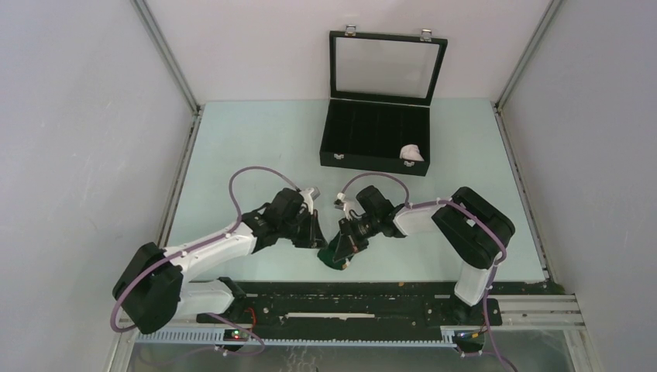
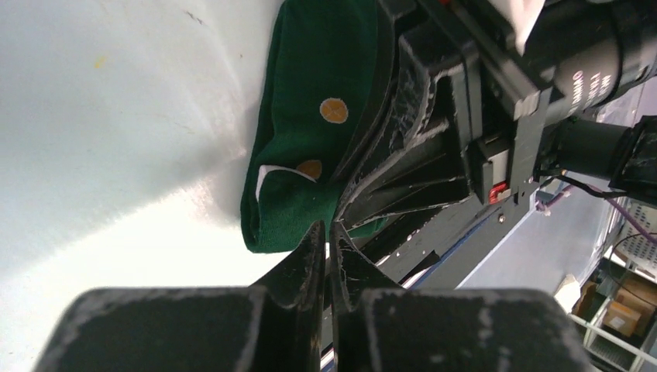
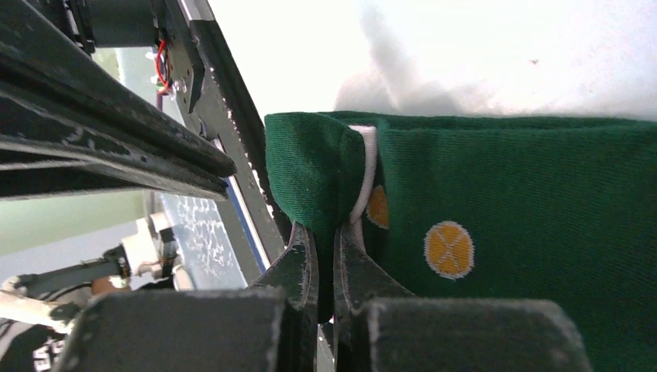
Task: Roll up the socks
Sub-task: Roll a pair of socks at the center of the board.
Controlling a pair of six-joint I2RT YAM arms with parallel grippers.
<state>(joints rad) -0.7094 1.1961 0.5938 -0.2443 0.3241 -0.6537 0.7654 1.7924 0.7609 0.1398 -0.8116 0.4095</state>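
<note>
The dark green sock (image 1: 338,256) with orange-tan dots lies near the table's front edge, between my two grippers. In the right wrist view the green sock (image 3: 527,194) has its end folded over, showing a white band. My right gripper (image 3: 324,229) is shut on that folded end. My left gripper (image 2: 327,229) is shut, and its tips rest against the green sock's (image 2: 310,77) lower edge with nothing seen between them. In the top view the left gripper (image 1: 316,236) and right gripper (image 1: 346,246) nearly touch. The white sock (image 1: 411,153) lies in the black case.
A black compartment case (image 1: 372,163) with its glass lid (image 1: 385,66) open stands at the back centre. A black rail (image 1: 349,306) runs along the front edge, just in front of the green sock. Grey walls enclose the table at left and right.
</note>
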